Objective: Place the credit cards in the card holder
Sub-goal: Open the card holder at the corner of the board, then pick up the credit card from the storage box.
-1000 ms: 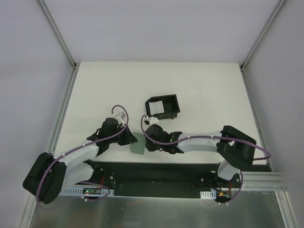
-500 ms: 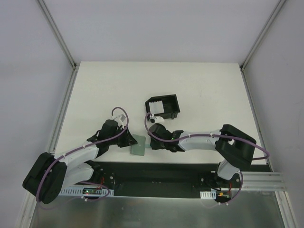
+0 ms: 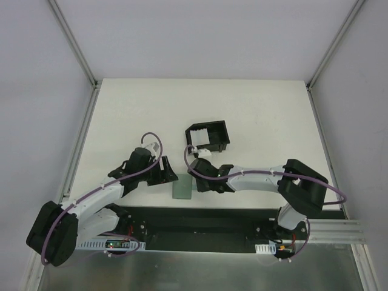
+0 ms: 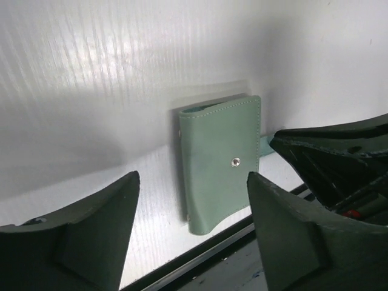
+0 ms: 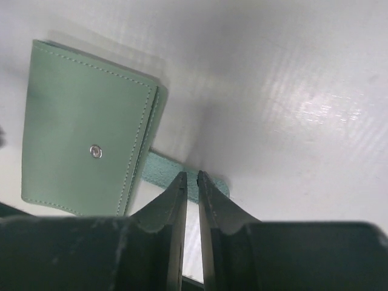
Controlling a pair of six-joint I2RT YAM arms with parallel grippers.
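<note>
Overhead camera looks down; close wrist cameras share the case (image 4: 221,165).

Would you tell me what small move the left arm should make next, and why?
Probably ease the open left gripper forward to pinch the green wallet by its edge. The wallet lies closed on the table, no cards show, and the right gripper, nearly shut, sits at its strap.
</note>
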